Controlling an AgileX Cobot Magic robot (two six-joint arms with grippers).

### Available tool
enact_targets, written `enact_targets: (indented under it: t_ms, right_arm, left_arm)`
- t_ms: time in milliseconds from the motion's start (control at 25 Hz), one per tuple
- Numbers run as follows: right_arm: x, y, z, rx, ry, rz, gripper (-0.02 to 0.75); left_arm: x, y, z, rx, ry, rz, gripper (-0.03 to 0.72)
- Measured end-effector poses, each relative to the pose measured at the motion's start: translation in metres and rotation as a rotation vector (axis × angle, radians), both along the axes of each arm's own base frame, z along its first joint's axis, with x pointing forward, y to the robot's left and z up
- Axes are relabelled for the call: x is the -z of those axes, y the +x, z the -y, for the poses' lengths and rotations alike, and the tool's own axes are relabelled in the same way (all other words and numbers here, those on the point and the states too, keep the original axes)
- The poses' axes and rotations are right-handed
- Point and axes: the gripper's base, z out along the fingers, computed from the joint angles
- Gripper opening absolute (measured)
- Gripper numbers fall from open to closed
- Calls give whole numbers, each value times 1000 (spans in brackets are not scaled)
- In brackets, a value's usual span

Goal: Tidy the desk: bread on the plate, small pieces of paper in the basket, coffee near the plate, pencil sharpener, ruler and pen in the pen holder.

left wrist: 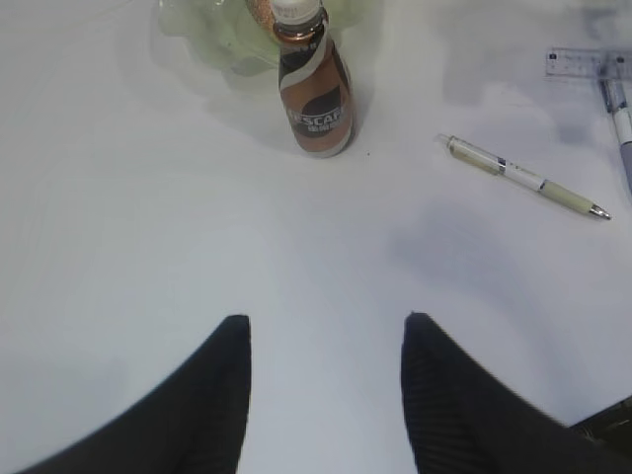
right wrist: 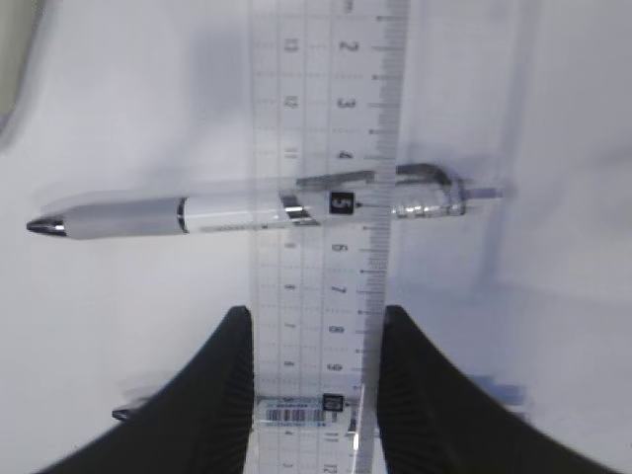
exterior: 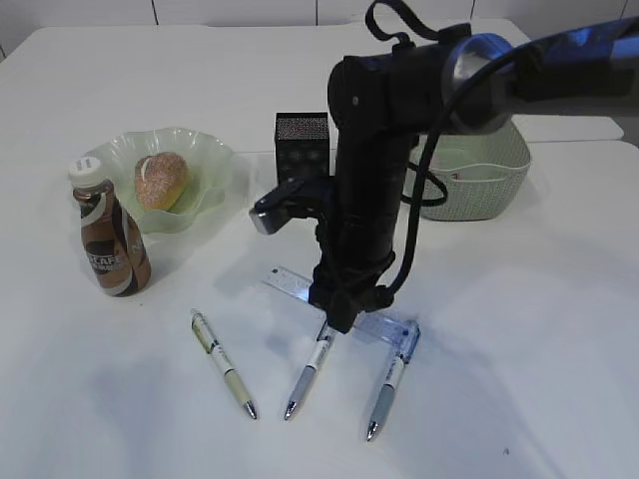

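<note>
Right wrist view: right claw (right wrist: 314, 380) pinches the ruler (right wrist: 326, 118) at 6 o'clock, over a pen (right wrist: 247, 209). Lift slowly, straight up, keeping it flat.

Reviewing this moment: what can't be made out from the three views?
- Right pincer: straddles the ruler; actual contact unclear. In the exterior view the arm hides it.
- Pen holder: exterior view, contents hidden by its walls.
- Basket: arm covers part; any paper inside not visible.
- Pencil sharpener: not identifiable in any view.
- Bread: cut off by the top edge in the left wrist view.
</note>
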Motion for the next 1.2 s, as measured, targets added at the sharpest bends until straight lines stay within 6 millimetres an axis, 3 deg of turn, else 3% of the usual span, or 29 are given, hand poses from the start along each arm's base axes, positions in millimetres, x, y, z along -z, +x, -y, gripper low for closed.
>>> enact_targets:
  t_ms: [120, 200, 520, 1200]
  right_arm:
    - [0, 0, 0, 0, 0, 0, 290]
    - [-24, 13, -8, 26, 44, 72, 290]
    - [-63, 27, -18, 52, 134, 174, 290]
    - [-92, 54, -49, 107, 533, 483, 290]
  left_arm:
    - [0, 0, 0, 0, 0, 0, 348]
    - [0, 0, 0, 0, -1, 2, 348]
    - [-5, 4, 1, 6, -10, 67, 348]
    - [-10, 8, -2, -1, 42, 145, 347]
